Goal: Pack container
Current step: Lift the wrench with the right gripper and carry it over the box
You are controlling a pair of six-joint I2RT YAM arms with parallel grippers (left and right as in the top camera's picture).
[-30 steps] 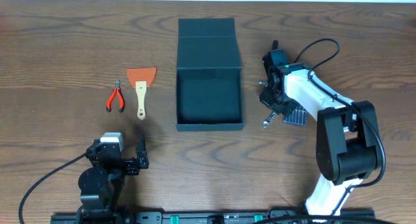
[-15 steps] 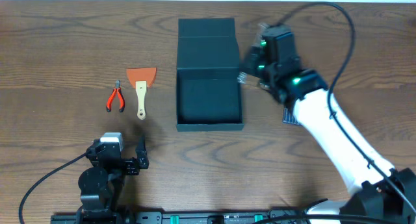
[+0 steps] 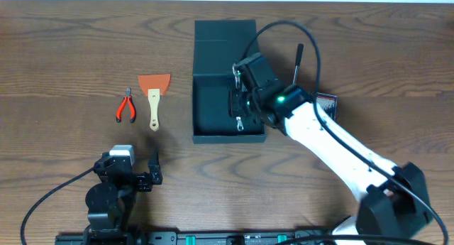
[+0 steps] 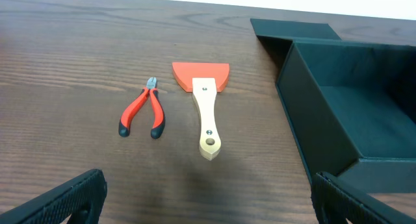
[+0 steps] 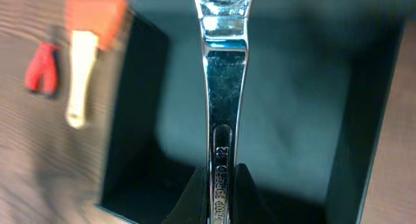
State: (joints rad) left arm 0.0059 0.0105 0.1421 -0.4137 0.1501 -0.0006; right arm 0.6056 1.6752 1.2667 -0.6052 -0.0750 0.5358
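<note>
Wrench (image 5: 221, 87), clamped in my right gripper (image 5: 220, 188), hangs directly above the open container (image 3: 213, 106) mid-counter near the far edge, shaft running far-to-near; straight down should fit. My left gripper (image 4: 208, 208) rests spread open by the near edge.

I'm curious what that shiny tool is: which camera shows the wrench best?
The right wrist view: the wrench fills the frame, clamped by the right gripper over the container. The overhead view shows only small glimpses of it beside the arm. The left wrist view misses it.
</note>
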